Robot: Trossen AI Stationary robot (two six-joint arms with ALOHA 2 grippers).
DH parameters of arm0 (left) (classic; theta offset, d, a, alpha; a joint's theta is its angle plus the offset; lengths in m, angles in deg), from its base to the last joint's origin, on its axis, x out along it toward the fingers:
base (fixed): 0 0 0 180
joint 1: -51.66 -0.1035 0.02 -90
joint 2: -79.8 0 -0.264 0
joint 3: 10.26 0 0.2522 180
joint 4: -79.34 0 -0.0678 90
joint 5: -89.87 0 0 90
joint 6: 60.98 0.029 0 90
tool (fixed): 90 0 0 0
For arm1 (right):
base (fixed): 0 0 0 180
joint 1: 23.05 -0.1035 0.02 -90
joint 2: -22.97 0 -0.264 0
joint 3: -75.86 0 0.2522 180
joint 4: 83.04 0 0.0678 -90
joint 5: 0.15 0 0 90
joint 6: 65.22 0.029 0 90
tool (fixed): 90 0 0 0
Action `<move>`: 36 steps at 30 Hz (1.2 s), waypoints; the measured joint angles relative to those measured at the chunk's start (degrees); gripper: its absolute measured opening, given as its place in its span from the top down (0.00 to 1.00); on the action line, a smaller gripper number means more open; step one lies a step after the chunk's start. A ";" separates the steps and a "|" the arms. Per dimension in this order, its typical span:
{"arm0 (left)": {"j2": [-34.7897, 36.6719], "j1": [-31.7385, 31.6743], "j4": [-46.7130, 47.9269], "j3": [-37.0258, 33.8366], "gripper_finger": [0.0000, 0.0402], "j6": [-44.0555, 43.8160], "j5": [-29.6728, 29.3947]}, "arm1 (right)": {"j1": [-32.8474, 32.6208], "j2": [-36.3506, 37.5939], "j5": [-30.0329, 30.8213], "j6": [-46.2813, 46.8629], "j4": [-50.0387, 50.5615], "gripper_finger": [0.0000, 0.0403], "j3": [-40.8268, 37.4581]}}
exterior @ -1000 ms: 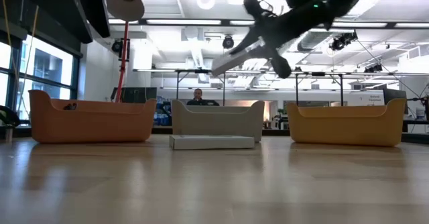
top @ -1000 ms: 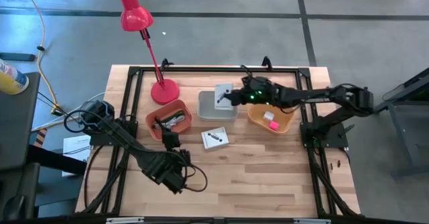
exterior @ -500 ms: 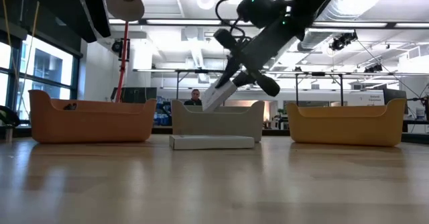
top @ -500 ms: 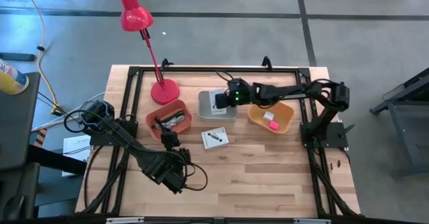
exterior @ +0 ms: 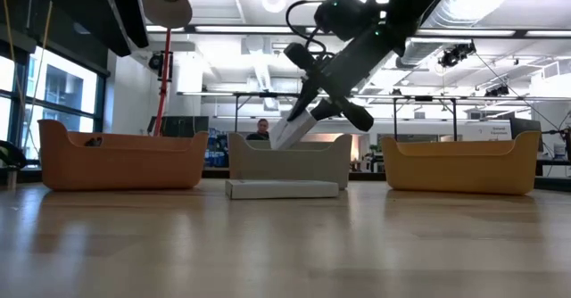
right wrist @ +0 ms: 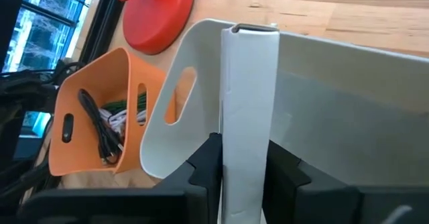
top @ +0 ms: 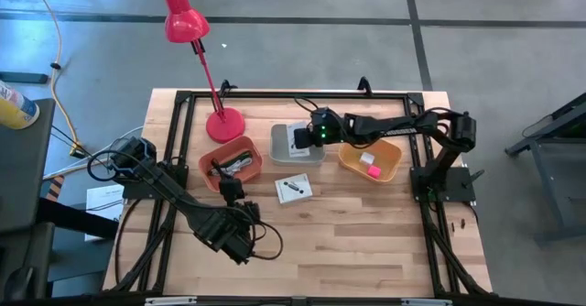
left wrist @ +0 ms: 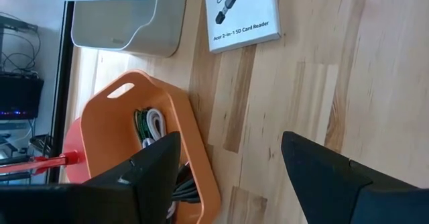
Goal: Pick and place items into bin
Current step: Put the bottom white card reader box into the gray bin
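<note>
My right gripper hangs over the grey bin at the table's far middle, shut on a white square packet. The packet slants down into the bin. A second white packet with black print lies flat on the table in front of the bin. My left gripper stands open above the table, near the orange bin and touching nothing. A black cable and green and white bits lie in that orange bin. A pink block and a white block lie in the yellow bin. My right gripper pinches the white packet by its two flat faces between its two fingers, so the wrist view shows the packet edge-on. The fingers slant down from the table's right. The packet hangs tilted, its lower end behind the grey bin's rim.
A red desk lamp stands on the table behind the orange bin, its head reaching past the far edge. A black frame runs around the table top. The near half of the table is bare wood.
My right gripper has moved toward the table's left and down, tipping its fingers further downward. It lowered the white packet from above the grey bin into it. The packet's lower end now dips inside the bin.
</note>
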 joint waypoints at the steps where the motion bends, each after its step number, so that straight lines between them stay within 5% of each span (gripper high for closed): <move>1: 0.00 0.00 -0.01 0.00 0.38 -0.04 -0.02 | 0.00 0.00 0.02 0.00 0.04 0.82 0.00; 36: 0.00 0.00 -0.06 0.00 0.38 -0.17 0.00 | -0.55 0.02 1.18 -1.23 1.16 0.69 -0.02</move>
